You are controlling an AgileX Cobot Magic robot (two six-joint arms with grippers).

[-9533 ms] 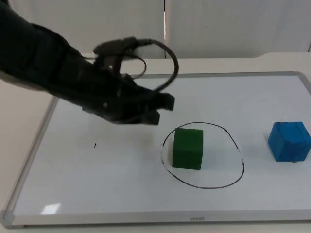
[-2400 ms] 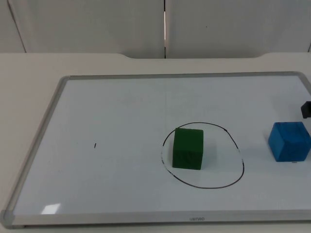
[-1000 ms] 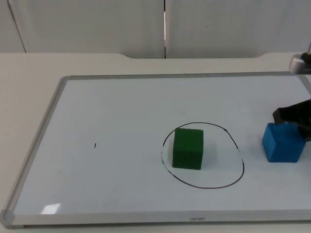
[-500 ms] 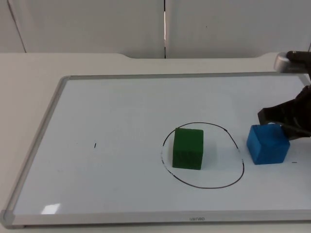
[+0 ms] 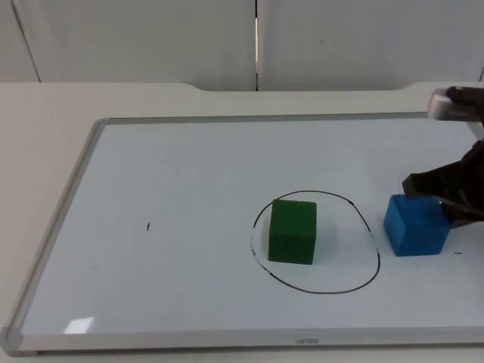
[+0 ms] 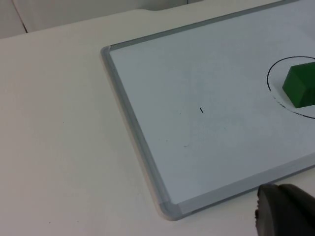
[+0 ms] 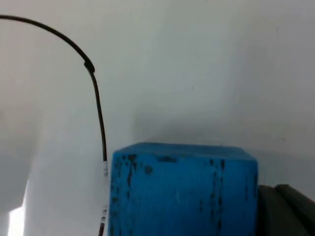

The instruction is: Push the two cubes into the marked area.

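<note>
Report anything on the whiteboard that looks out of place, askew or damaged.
Nothing is damaged or spilled. The blue cube sits turned a little askew just outside the drawn circle, with the right gripper against its far side. The green cube stands square inside the circle. A small stray pen mark sits on the whiteboard.

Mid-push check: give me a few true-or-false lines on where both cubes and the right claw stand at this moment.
1. The green cube sits inside the drawn black ring. True.
2. The blue cube is fully inside the ring. False: it stands just outside the ring's right side.
3. The right claw is at the blue cube's far right side. True.
4. The two cubes touch. False: bare whiteboard lies between them.
5. The blue cube is lifted off the board. False: it rests on it.
</note>
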